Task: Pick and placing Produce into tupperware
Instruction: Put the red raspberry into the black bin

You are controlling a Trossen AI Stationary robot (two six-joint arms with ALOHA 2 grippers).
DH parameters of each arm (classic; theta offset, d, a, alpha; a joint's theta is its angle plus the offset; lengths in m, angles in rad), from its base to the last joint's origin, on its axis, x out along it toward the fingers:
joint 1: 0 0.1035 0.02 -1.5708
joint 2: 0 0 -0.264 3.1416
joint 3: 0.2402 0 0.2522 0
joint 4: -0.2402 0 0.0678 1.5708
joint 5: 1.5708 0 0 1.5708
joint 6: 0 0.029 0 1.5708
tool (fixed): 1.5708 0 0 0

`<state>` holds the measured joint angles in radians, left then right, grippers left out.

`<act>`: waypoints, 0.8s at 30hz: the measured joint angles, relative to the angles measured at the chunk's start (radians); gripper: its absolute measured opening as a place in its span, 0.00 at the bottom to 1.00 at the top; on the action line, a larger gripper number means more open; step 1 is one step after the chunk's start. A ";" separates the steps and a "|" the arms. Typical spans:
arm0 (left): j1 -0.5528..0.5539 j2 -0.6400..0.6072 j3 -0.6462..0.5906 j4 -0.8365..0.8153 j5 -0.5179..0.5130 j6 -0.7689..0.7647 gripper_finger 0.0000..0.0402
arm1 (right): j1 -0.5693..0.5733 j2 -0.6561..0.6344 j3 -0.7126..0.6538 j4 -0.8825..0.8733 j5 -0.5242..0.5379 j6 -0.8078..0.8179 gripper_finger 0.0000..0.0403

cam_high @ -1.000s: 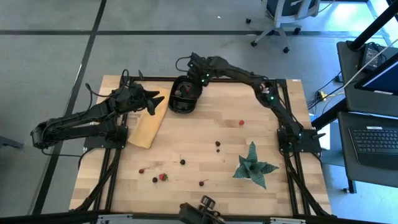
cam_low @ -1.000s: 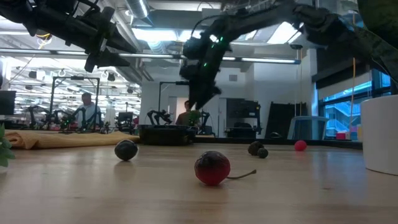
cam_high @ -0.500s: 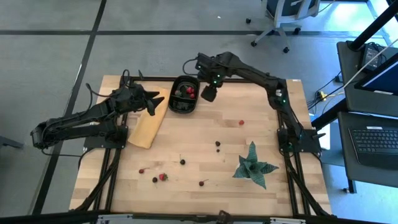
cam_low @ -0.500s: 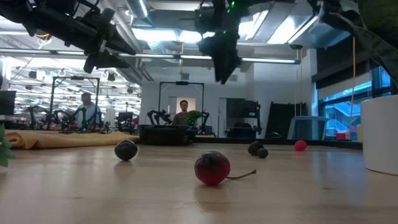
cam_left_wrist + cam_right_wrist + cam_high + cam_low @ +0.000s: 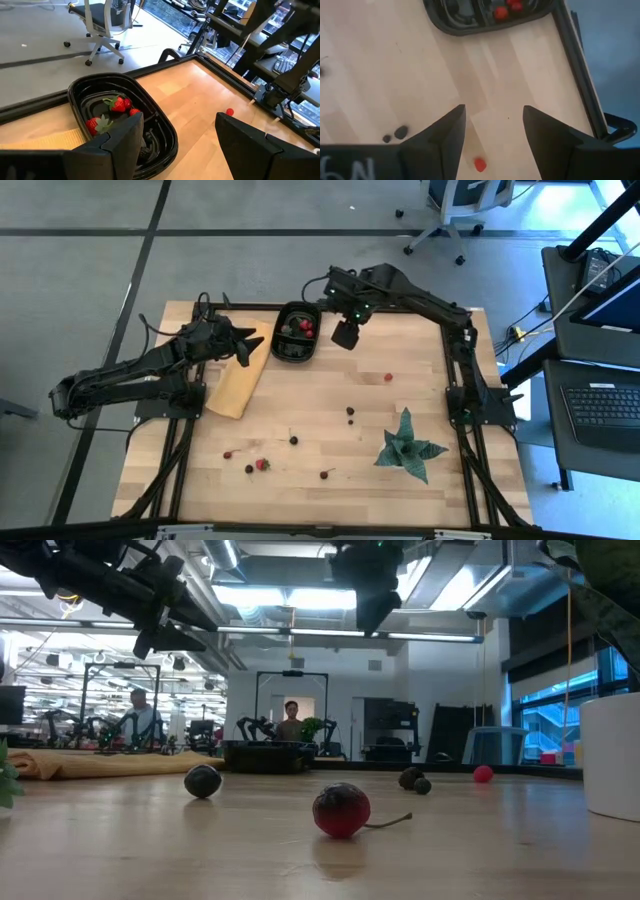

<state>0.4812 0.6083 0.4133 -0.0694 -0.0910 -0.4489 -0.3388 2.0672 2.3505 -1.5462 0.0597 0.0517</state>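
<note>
I'm hovering the right gripper (image 5: 344, 336) beside the tub (image 5: 296, 333).
Jaws parted, gripping nothing; 3 strawberries (image 5: 112, 112) sitting inside.

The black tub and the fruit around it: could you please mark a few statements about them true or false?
1. The tupperware holds red strawberries. True.
2. The right end effector grips a berry. False: its fingers are apart with nothing between them, beside the tub.
3. The left end effector is shut on the tub. False: it is open, over the tan board.
4. Loose produce lies on the table. True.
5. The green plant is in the tub. False: it stands on the table.
</note>
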 joint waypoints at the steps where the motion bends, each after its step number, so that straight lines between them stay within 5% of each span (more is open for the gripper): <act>1: 0.000 0.000 0.000 0.004 0.000 0.011 0.60 | 0.004 -0.009 -0.001 0.003 0.001 0.003 0.50; 6: 0.000 -0.012 0.000 0.013 0.000 0.040 0.60 | 0.024 -0.094 -0.182 0.142 0.045 0.037 0.50; 18: 0.000 -0.068 0.000 0.014 0.000 0.052 0.60 | 0.014 -0.514 -1.059 0.627 0.063 0.215 0.50; 24: 0.000 -0.068 0.000 0.014 0.000 0.051 0.60 | 0.008 -0.621 -1.280 0.683 0.061 0.401 0.50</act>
<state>0.4812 0.5407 0.4133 -0.0551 -0.0913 -0.3977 -0.3309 1.4459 1.0708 -0.8629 0.1206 0.4523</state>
